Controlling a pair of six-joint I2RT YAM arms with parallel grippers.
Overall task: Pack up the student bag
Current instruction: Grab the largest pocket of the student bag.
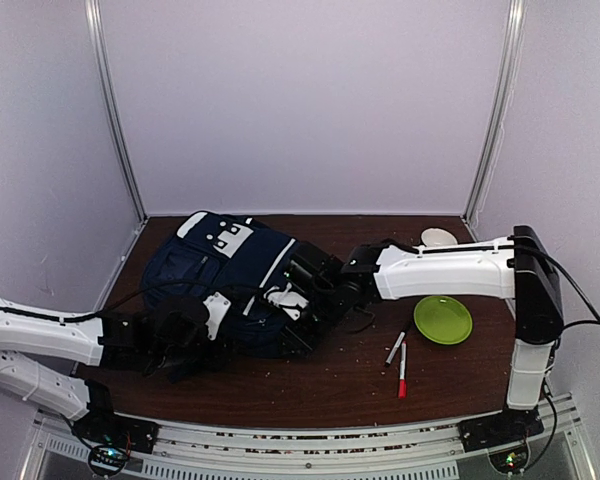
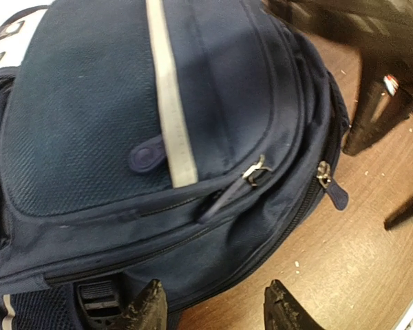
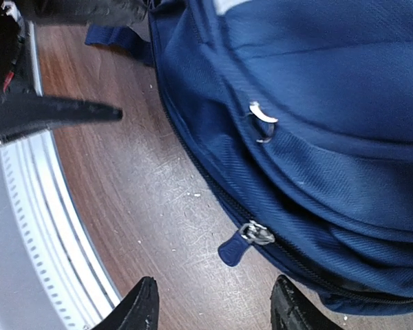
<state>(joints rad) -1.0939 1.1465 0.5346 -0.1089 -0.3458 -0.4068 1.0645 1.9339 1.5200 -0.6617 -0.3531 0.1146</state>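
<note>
The student bag (image 1: 220, 270) lies flat on the brown table, navy with a white stripe (image 2: 166, 96). My left gripper (image 1: 185, 340) is at its near left corner. In the left wrist view that gripper (image 2: 213, 306) stands open, with the bag's lower edge (image 2: 213, 268) just ahead of the fingertips. My right gripper (image 1: 302, 312) is at the bag's near right edge. In the right wrist view it (image 3: 217, 306) is open over bare table. A blue zipper pull (image 3: 237, 246) lies just ahead of it on the bag's side (image 3: 316, 137). Nothing is held.
A green plate (image 1: 442, 319) sits right of the bag. A grey pen (image 1: 395, 348) and a red pen (image 1: 402, 372) lie near it, and a white bowl (image 1: 439, 237) is at the back right. Crumbs dot the table. White walls close three sides.
</note>
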